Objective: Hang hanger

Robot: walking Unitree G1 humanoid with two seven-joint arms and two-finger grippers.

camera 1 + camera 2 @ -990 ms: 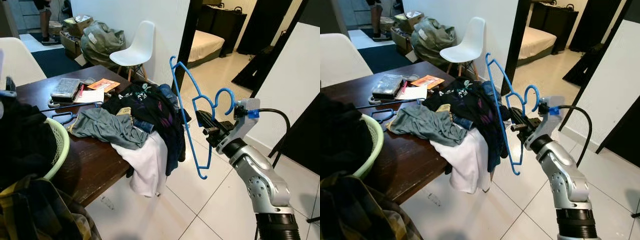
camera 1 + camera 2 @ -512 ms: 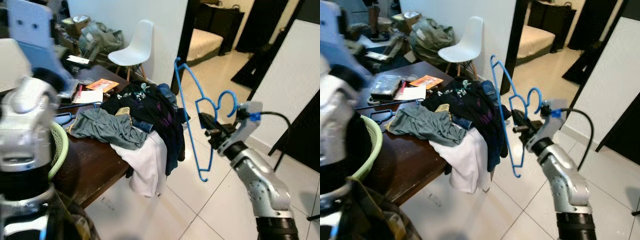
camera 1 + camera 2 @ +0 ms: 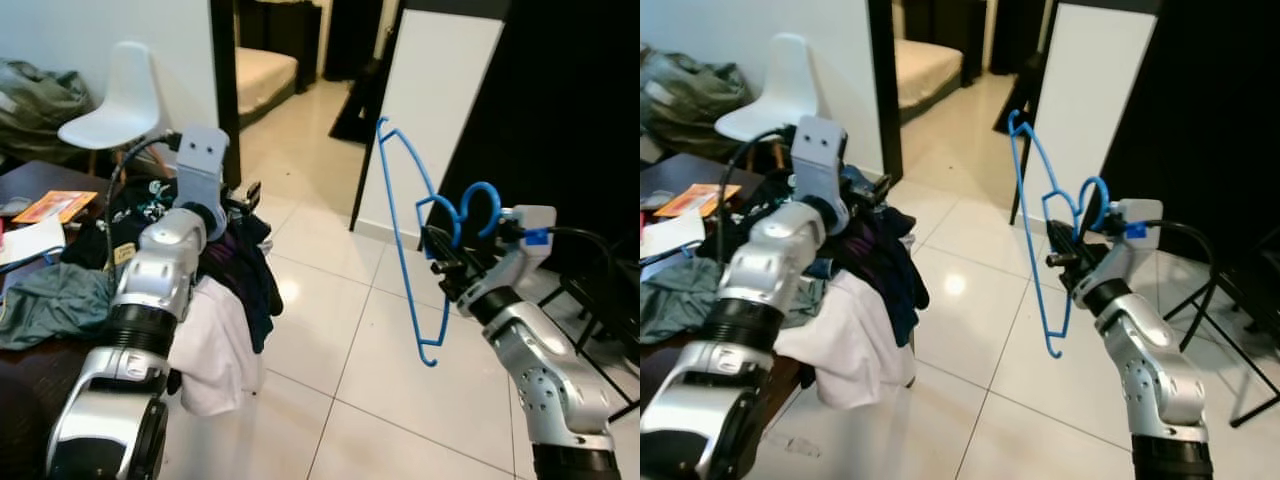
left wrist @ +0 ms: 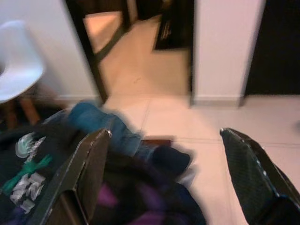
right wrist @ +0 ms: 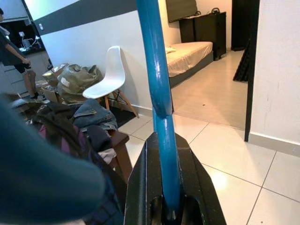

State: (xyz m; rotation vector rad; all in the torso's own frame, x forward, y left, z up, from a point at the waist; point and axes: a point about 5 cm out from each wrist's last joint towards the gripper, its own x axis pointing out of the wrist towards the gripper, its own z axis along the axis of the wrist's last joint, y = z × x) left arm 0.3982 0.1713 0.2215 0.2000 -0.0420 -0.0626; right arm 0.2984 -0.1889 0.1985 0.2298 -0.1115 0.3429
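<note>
I am looking down on a white tiled floor (image 3: 340, 330), with a dark table (image 3: 25, 365) at my 9 o'clock carrying a pile of clothes (image 3: 215, 270) that is spilling over its edge. A white chair (image 3: 110, 100) is standing at 11 o'clock.

The blue hanger (image 3: 415, 240) is thin plastic, tilted upright in the air at my 2 o'clock, hook curling toward my wrist.

My right gripper (image 3: 440, 262) is clamping the hanger near its hook, forearm angling up from 5 o'clock. My left gripper (image 4: 164, 173) is hovering over the clothes, fingers (image 4: 89, 168) spread wide, holding nothing.
</note>
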